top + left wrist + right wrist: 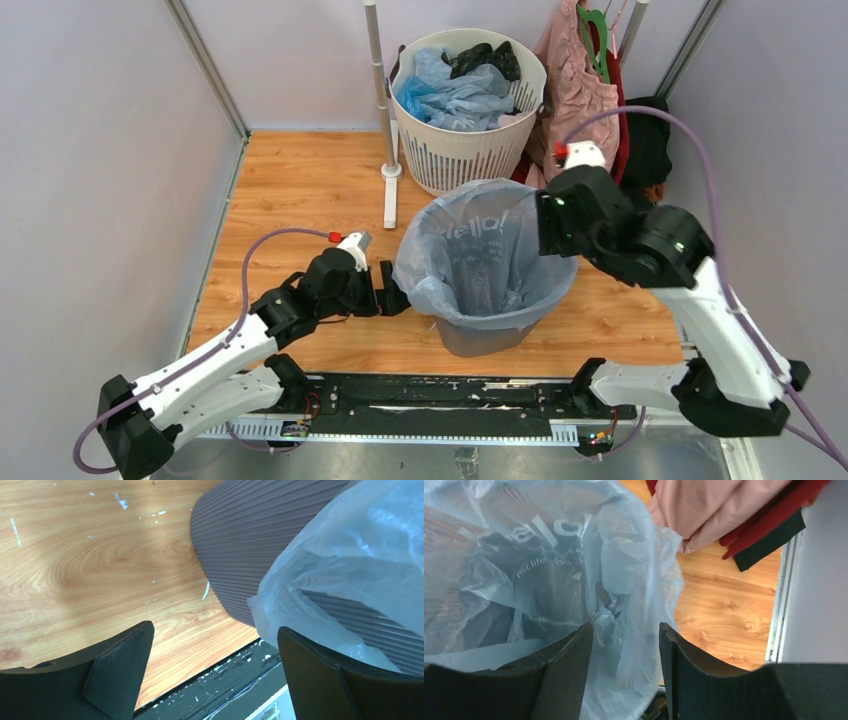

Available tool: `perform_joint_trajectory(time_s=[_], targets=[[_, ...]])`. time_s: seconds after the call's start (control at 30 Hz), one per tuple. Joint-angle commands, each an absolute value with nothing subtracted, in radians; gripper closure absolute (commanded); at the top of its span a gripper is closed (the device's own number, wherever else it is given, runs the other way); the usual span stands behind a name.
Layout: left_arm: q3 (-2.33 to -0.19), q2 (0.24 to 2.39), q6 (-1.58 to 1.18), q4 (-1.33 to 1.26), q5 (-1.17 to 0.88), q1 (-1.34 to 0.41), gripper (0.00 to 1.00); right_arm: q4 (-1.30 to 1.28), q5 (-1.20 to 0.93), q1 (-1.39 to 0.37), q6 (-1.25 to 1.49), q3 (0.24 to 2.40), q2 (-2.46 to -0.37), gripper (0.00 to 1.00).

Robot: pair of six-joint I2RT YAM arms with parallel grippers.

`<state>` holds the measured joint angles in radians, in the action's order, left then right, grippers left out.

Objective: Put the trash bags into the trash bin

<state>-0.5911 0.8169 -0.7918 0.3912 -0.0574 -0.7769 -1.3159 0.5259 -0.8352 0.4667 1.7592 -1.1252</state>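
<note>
Top external: "Hello" bag (pixel 480 250) lines bin (pixel 480 338) — left gripper (pixel 395 295), right gripper (pixel 541 228) released.

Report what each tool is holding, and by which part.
Nothing is held. The left tool stands wide open beside the trash bin; the right tool is open astride the rim of the trash bag, not pinching it.

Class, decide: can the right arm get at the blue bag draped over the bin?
Probably yes: the right gripper is open astride the blue bag on the trash bin, nothing between.
</note>
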Motion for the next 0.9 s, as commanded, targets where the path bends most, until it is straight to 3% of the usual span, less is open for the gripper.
perform_joint_trajectory(time_s=[0.0,0.37,0.73,0.87], targets=[[-0.612,0.774,-0.776,0.480,-0.008,-0.786,0.00,-1.323,0.467,-0.816,0.355,1.766,-1.202,0.44],[-0.595,0.620,-0.789,0.604,0.041,-0.785,0.00,-1.249,0.380,-0.639,0.232,1.746,-1.242,0.43],[-0.600,0.630,-0.779,0.598,0.032,-0.786,0.00,-1.152,0.174,-0.489,0.176,1.628,-1.265,0.44],[-0.614,0.629,-0.776,0.609,0.037,-0.785,0.00,-1.130,0.129,-0.479,0.189,1.597,-1.256,0.53]])
